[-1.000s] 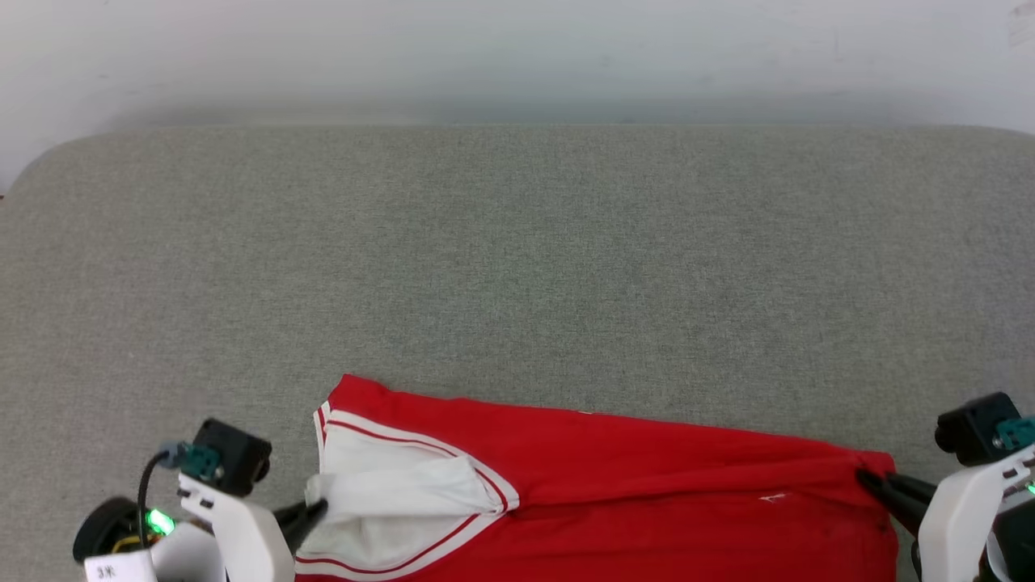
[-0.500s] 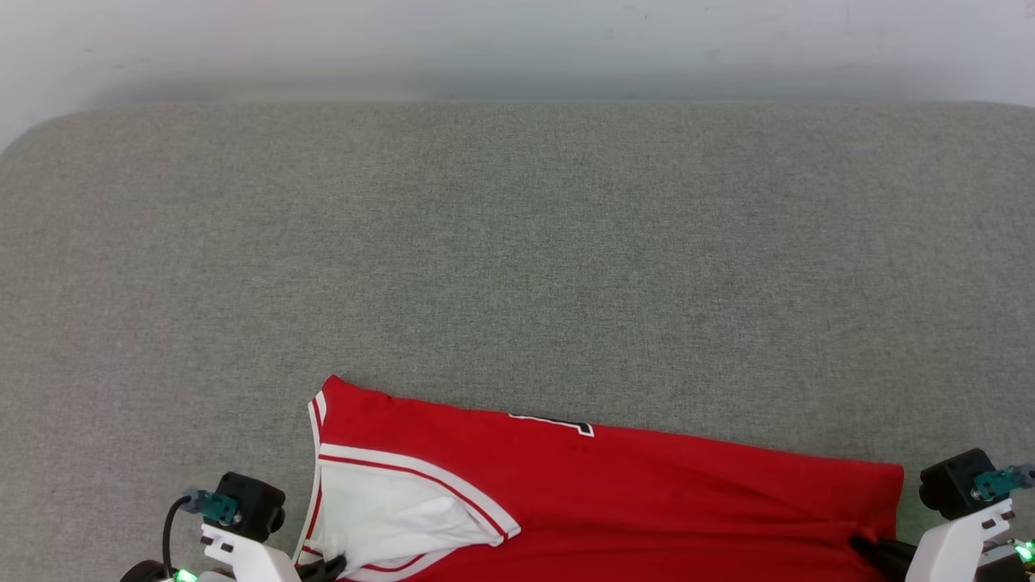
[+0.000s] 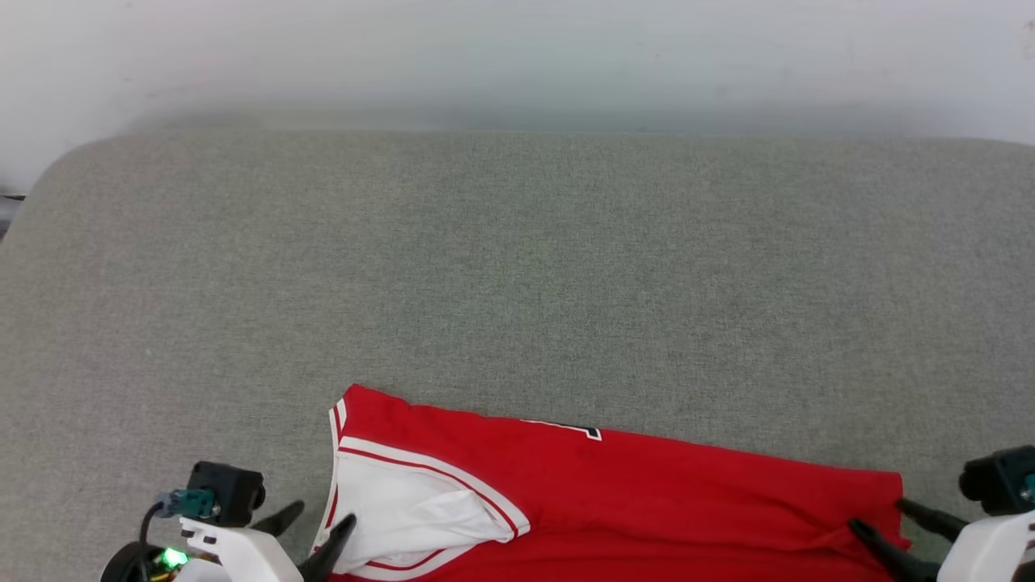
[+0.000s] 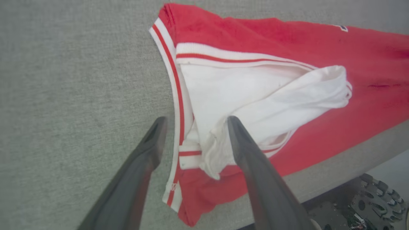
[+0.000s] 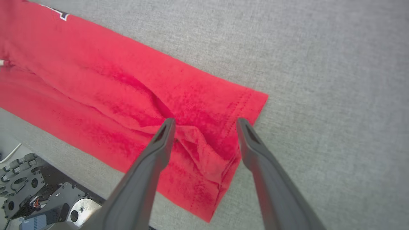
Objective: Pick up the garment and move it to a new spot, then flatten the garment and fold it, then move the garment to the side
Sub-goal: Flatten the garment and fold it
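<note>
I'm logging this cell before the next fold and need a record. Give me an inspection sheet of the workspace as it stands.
Surface: grey woven cushion, flat.
Job's things: red garment lying at the near edge; white sleeve bunched, hem corner wrinkled.
Clutter: nothing seen.
Claws: left claw open, astride the sleeve edge; right claw open, astride the hem corner.
Cables: black cable looped at the left wrist.
Surroundings: pale wall behind; robot base below the near edge.

We can read no text here; only a sliver of black, white-edged lettering shows at the red garment far fold, too little to make out.
</note>
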### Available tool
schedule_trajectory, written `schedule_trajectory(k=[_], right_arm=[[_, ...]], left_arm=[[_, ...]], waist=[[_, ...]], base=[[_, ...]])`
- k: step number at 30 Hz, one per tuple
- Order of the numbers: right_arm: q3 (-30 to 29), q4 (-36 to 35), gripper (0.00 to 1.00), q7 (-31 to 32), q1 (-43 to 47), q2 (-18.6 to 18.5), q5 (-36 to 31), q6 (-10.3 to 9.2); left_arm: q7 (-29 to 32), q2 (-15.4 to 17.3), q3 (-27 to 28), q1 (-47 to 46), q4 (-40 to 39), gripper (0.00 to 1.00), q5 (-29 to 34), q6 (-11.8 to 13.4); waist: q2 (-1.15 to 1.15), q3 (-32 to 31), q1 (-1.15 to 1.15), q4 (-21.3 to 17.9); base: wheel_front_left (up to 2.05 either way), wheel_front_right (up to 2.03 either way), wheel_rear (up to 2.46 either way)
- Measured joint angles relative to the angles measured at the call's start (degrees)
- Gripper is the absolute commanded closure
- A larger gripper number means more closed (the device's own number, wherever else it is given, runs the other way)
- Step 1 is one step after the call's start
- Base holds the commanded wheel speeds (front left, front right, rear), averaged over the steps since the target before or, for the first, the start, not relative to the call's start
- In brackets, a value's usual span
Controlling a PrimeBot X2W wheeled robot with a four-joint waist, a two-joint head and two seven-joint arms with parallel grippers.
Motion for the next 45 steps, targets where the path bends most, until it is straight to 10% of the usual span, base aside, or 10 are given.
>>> schedule_trajectory(k=[20, 30, 40, 41, 42, 45], right_arm=[[-15.0, -4.2, 0.0, 18.4, 3.5, 2.3, 2.5, 0.0], [-11.8, 2.5, 0.0, 20.5, 0.2, 5.3, 1.9, 0.0], [-6.4, 9.7, 0.01, 16.9, -1.7, 5.4, 2.6, -0.29], [-5.8, 9.9, 0.82, 16.2, -1.7, 5.2, 2.6, -0.42], [-5.4, 10.1, 1.0, 15.4, -1.7, 5.1, 2.7, -0.44], [-4.3, 10.8, 1.0, 13.3, -2.4, 5.0, 3.2, -0.33]], left_arm=[[-19.7, -5.1, 14.3, 2.1, -2.3, 0.0, 13.4, 17.3], [-19.7, -15.4, 27.1, 8.3, -4.4, 0.0, 26.2, 17.3], [-19.7, -28.7, 38.9, 15.3, -4.5, 0.0, 40.6, 11.6], [-19.7, -30.1, 40.0, 15.4, -4.8, 0.0, 41.6, 10.7], [-19.7, -31.1, 41.0, 15.7, -4.8, 0.0, 42.7, 9.9], [-19.7, -33.8, 43.4, 17.0, -4.7, 0.0, 45.4, 7.1]], waist=[[0.0, 0.0, 0.0, 2.1], [0.0, 1.5, 0.0, 4.8], [0.0, 1.8, -0.01, 6.0], [0.0, 1.8, 0.0, 6.1], [0.0, 1.7, -0.01, 6.1], [0.0, 1.6, -0.01, 6.0]], base=[[0.0, 0.0, 0.0], [0.0, 0.0, 0.0], [0.0, 0.0, 0.0], [0.0, 0.0, 0.0], [0.0, 0.0, 0.0], [0.0, 0.0, 0.0]])
